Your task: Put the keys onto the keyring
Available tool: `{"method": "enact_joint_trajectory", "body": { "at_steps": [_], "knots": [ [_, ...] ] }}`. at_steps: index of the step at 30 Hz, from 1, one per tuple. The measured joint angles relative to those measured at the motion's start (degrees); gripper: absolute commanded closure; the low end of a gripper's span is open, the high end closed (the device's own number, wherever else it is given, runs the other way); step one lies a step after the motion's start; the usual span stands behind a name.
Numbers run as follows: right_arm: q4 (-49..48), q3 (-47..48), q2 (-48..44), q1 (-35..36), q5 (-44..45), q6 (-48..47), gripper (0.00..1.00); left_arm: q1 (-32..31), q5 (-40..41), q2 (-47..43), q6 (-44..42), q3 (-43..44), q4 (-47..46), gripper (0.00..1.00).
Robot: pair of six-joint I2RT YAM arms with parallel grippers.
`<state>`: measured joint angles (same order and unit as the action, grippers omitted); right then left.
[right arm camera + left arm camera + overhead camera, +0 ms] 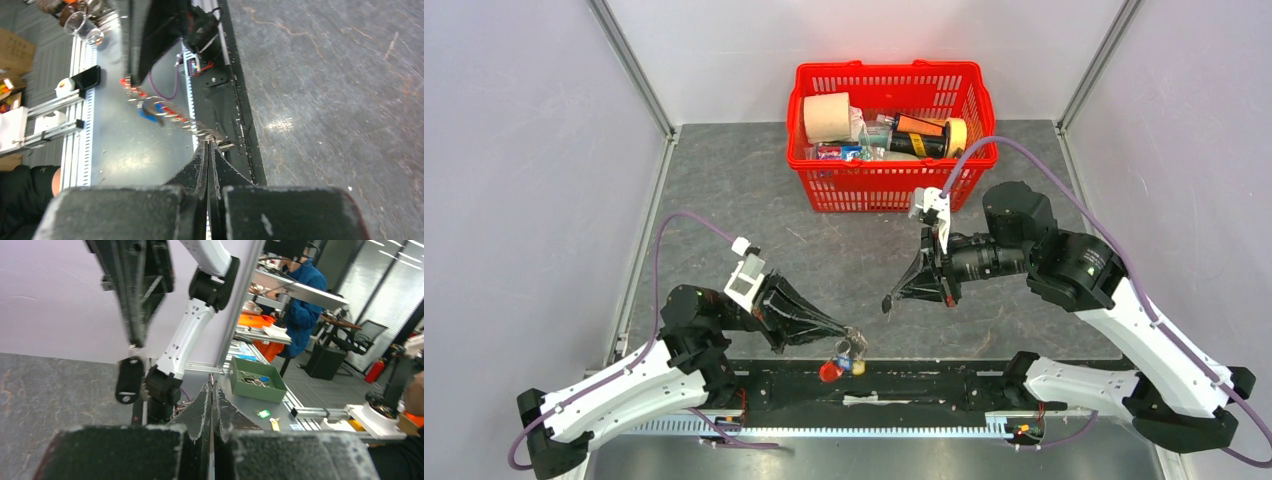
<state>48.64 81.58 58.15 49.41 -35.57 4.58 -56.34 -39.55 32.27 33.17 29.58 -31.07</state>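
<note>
Over the near edge of the table (754, 190), the left gripper (848, 334) is clamped on the keyring (848, 354), red and blue bits dangling; close beside it the right gripper (891, 299) pinches the black-headed key (129, 380), apart from the keyring. Threading looks in hand: next the key's hole must meet the keyring, calling for fine alignment. The red basket (864, 192) of clutter stands well behind, no obstacle
</note>
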Motion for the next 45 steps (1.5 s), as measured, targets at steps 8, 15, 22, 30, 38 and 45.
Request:
{"method": "enact_joint_trajectory", "body": {
  "at_steps": [8,15,22,30,38,45],
  "knots": [
    [0.0,1.5,1.5,0.0,-7.7,-0.1,1.00,0.0,8.9,-0.1,-2.4,0.1,4.1,0.98],
    [-1.8,2.8,5.0,0.2,-11.1,1.4,1.00,0.0,12.9,0.0,-3.7,0.1,5.6,0.98],
    [-6.2,2.8,6.7,0.4,-12.4,5.6,1.00,0.0,15.7,-0.7,-4.4,0.5,7.2,0.98],
    [-9.6,3.8,8.6,1.9,-12.4,8.6,1.00,0.0,16.7,-1.2,-4.5,0.6,8.2,0.98],
    [-10.5,4.0,10.3,2.6,-11.0,9.2,1.00,0.0,16.8,-1.7,-4.5,0.6,8.7,0.98],
    [-10.4,4.0,10.6,2.9,-9.3,9.2,1.00,0.0,16.8,-2.1,-4.5,0.6,8.7,0.98]
  ]
}}
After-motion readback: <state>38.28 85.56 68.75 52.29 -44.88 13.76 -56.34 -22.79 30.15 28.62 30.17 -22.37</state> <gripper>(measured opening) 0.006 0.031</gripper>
